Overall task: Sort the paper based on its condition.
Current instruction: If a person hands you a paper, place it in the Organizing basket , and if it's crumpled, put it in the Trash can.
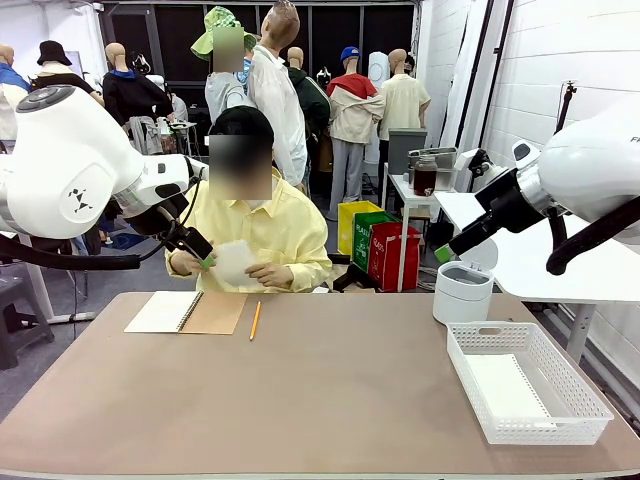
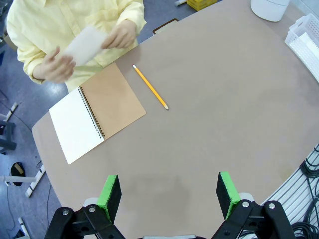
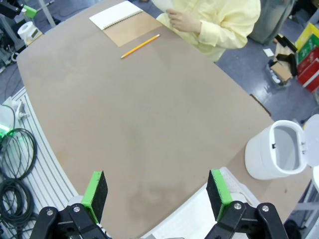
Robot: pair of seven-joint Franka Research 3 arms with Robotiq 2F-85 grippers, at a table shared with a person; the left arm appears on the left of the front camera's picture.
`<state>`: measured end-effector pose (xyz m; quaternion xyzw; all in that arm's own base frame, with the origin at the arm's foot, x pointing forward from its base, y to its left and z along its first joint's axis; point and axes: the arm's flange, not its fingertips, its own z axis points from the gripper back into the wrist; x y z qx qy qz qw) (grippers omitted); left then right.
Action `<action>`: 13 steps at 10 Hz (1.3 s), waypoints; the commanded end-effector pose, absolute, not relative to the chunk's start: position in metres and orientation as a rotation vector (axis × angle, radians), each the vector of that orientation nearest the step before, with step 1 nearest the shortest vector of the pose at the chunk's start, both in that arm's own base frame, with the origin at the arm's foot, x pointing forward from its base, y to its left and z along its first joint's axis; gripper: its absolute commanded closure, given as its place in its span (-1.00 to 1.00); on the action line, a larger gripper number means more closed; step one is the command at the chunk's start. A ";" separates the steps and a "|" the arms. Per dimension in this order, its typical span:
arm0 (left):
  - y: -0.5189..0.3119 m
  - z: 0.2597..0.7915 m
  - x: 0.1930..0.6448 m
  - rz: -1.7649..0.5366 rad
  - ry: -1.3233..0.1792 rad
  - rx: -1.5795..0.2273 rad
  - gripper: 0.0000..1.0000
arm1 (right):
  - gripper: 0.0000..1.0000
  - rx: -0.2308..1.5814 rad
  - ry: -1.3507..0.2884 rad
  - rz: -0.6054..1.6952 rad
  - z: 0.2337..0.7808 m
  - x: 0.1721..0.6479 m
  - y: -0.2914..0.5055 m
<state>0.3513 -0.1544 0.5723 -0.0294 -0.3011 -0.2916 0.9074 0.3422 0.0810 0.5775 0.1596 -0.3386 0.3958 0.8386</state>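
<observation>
Across the table, a person holds a white sheet of paper [image 1: 235,262] in both hands; the left wrist view also catches this paper [image 2: 84,44]. Another smooth sheet [image 1: 505,388] lies flat in the white basket [image 1: 490,327] at the front right. My left gripper [image 1: 203,258] hangs high over the table's left side, close to the person's hands. Its jaws stand open with nothing between the green pads [image 2: 110,195]. My right gripper [image 3: 157,194] hovers over the table's right side, also open with nothing in it.
An open spiral notebook [image 1: 185,312] with a tan cover lies at the far left, a yellow pencil [image 1: 255,320] beside it. A white bin [image 1: 462,290] with its lid up stands behind the basket. The brown tabletop [image 1: 330,390] lies bare in the middle.
</observation>
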 end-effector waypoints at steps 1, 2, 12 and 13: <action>-0.154 0.573 0.351 -0.602 -0.623 -0.061 -1.00 | -1.00 0.342 -0.717 0.839 0.577 0.342 0.081; -0.154 0.573 0.351 -0.602 -0.623 -0.061 -1.00 | -1.00 0.342 -0.717 0.839 0.577 0.342 0.081; -0.154 0.573 0.351 -0.602 -0.623 -0.061 -1.00 | -1.00 0.342 -0.717 0.839 0.577 0.342 0.081; -0.154 0.573 0.351 -0.602 -0.623 -0.061 -1.00 | -1.00 0.342 -0.717 0.839 0.577 0.342 0.081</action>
